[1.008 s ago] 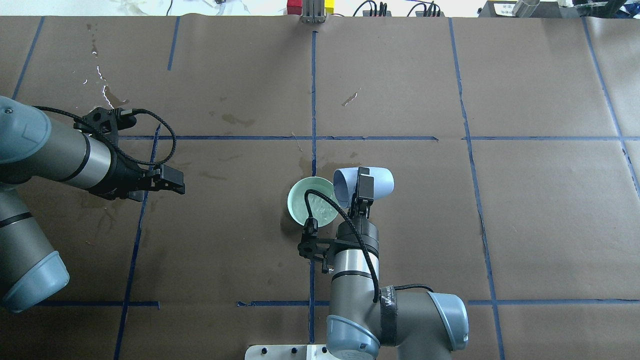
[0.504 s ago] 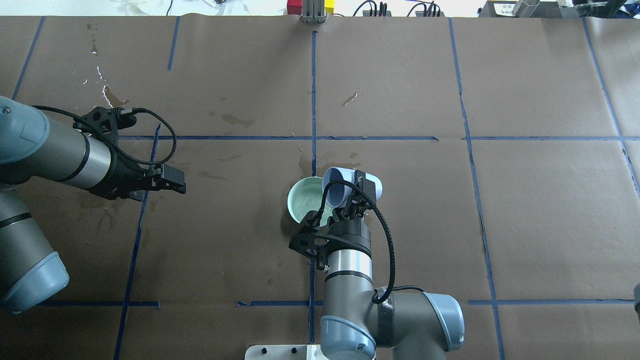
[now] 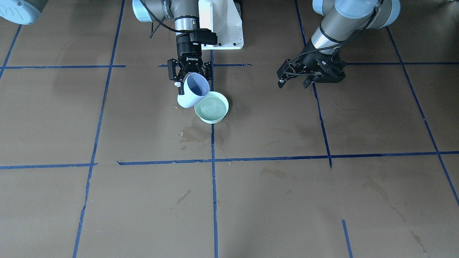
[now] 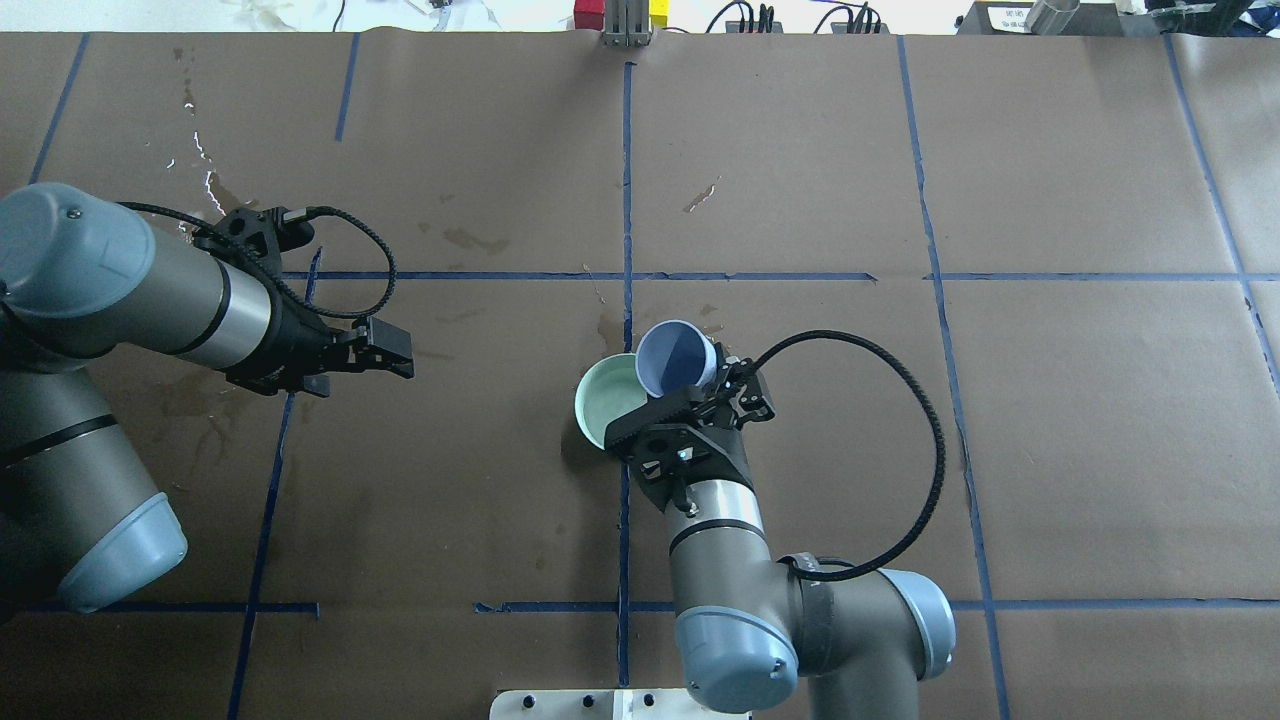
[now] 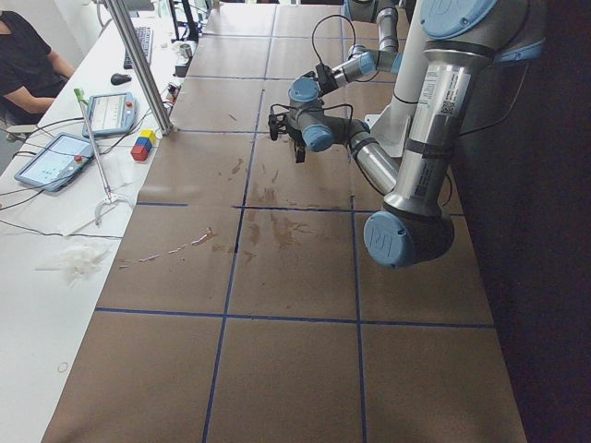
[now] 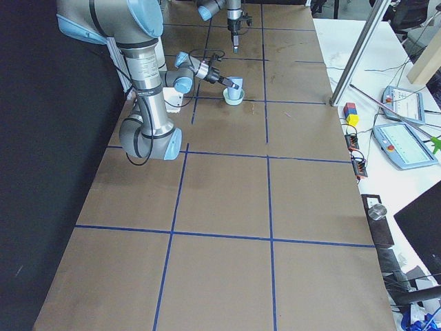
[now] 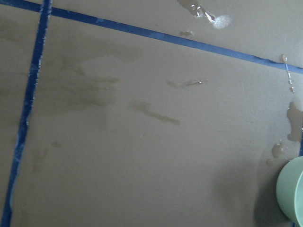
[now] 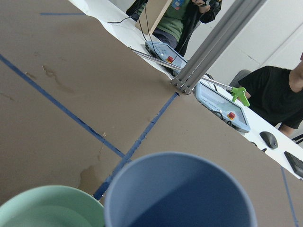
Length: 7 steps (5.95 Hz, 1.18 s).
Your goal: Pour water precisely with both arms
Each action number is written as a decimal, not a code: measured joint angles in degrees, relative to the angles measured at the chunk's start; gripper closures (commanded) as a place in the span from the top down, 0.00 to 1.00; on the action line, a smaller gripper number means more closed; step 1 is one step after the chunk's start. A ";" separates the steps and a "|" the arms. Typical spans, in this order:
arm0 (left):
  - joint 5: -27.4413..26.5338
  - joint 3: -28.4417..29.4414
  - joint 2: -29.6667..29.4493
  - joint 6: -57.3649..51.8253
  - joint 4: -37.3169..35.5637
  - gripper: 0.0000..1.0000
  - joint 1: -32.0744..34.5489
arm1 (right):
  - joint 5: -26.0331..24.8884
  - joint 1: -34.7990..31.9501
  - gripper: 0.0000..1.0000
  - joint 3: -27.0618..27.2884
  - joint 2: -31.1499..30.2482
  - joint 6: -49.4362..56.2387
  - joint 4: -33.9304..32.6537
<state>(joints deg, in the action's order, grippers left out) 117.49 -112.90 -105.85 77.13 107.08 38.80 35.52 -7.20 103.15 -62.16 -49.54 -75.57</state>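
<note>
My right gripper (image 4: 700, 388) is shut on a lavender-blue cup (image 4: 675, 360), which it holds almost upright with its mouth up, just beside the rim of a mint-green bowl (image 4: 603, 402). In the front view the cup (image 3: 192, 92) leans slightly over the bowl (image 3: 211, 114), and water (image 3: 211, 106) shows as a faint sheen inside. The right wrist view shows the cup's open mouth (image 8: 180, 194) with the bowl (image 8: 47, 208) at lower left. My left gripper (image 4: 395, 353) hovers open and empty over the table, far to the left of the bowl.
Brown paper with blue tape lines covers the table. Wet patches (image 3: 190, 136) lie around the bowl and a spill (image 4: 205, 170) at the far left. A metal post (image 4: 625, 25) stands at the far edge. People sit at tablets (image 5: 55, 157) beyond the table.
The right wrist has turned, bringing the cup from lying tipped over the bowl back to nearly upright. The left arm has shifted a little to the right.
</note>
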 measured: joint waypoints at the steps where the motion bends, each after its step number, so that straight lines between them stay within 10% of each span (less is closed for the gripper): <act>1: -0.05 1.66 -2.55 0.22 -0.05 0.99 -0.26 | 1.81 -0.89 0.08 3.89 -4.11 -6.70 0.97; 4: -1.93 4.40 -6.45 0.30 -0.95 0.99 -2.93 | 5.34 -4.50 0.08 16.39 -18.88 -17.71 1.94; 7: -3.20 7.63 -9.68 0.24 -1.85 0.99 -4.79 | 9.25 -8.20 0.05 16.56 -37.61 -17.97 26.56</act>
<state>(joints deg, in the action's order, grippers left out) 114.29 -105.27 -115.53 77.37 105.23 34.01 44.77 -15.40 119.71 -99.78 -67.50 -49.01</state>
